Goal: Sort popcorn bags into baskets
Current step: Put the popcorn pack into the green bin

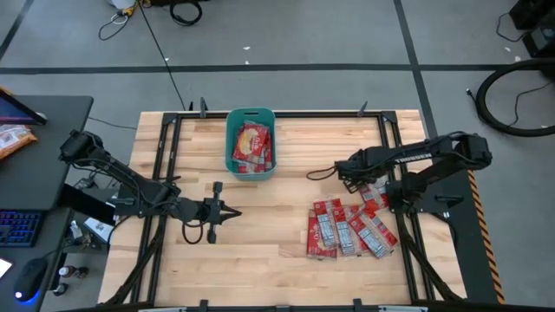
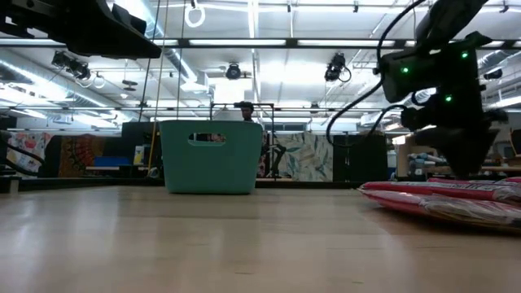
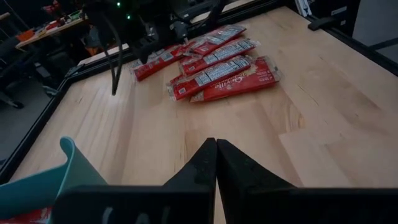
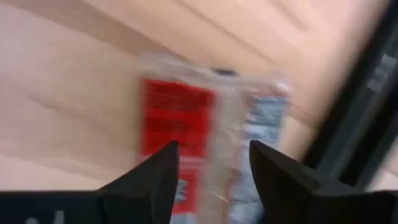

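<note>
Several red popcorn bags (image 1: 345,230) lie flat in a loose pile on the table's right half, also visible in the left wrist view (image 3: 217,70) and low view (image 2: 456,199). More red bags (image 1: 252,146) lie inside the teal basket (image 1: 231,139) at the far middle of the table (image 2: 210,159). My right gripper (image 1: 355,179) is open and hovers just over the far end of the pile, its fingers (image 4: 213,149) on either side of one red bag (image 4: 177,115) below them. My left gripper (image 1: 232,212) is shut (image 3: 216,142), well above bare wood left of the pile.
A black metal frame (image 1: 158,173) borders the table's edges. Bare wood (image 1: 277,199) lies between the basket and the pile. A desk with a keyboard and an orange snack packet (image 1: 13,139) stands to the table's left. Cables lie on the floor beyond.
</note>
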### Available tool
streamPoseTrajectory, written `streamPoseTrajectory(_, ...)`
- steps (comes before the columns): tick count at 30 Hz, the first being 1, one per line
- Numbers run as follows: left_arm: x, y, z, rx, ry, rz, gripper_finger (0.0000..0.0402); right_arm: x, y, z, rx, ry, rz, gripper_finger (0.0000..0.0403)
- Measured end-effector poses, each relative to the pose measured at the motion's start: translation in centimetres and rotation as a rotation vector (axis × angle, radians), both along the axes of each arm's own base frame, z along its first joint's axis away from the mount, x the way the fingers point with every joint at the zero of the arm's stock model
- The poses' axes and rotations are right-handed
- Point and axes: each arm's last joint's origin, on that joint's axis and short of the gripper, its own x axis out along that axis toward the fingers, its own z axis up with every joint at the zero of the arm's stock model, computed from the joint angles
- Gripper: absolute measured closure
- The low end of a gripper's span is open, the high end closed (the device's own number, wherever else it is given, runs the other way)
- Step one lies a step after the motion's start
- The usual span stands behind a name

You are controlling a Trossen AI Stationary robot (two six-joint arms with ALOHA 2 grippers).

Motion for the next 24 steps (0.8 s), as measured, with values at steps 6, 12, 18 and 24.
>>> streamPoseTrajectory(6, 0.0, 0.0, 0.0, 0.0, 0.0, 0.0, 0.0388, 2.1, -0.2, -1.5, 0.097, -0.1, 0.088, 0.0207)
streamPoseTrajectory(12, 0.0, 0.0, 0.0, 0.0, 0.0, 0.0, 0.0388, 3.3, -0.3, -3.0, 0.149, -0.038, 0.098, 0.0208)
streamPoseTrajectory(18, 0.0, 0.0, 0.0, 0.007, 0.0, -0.002, 0.0388, 6.3, -0.1, -0.7, 0.17, -0.254, 0.142, 0.0208)
streamPoseTrajectory(24, 0.0, 0.0, 0.0, 0.006, 0.001, -0.002, 0.0388, 8.8, -0.2, 1.9, 0.162, -0.626, 0.307, 0.0209)
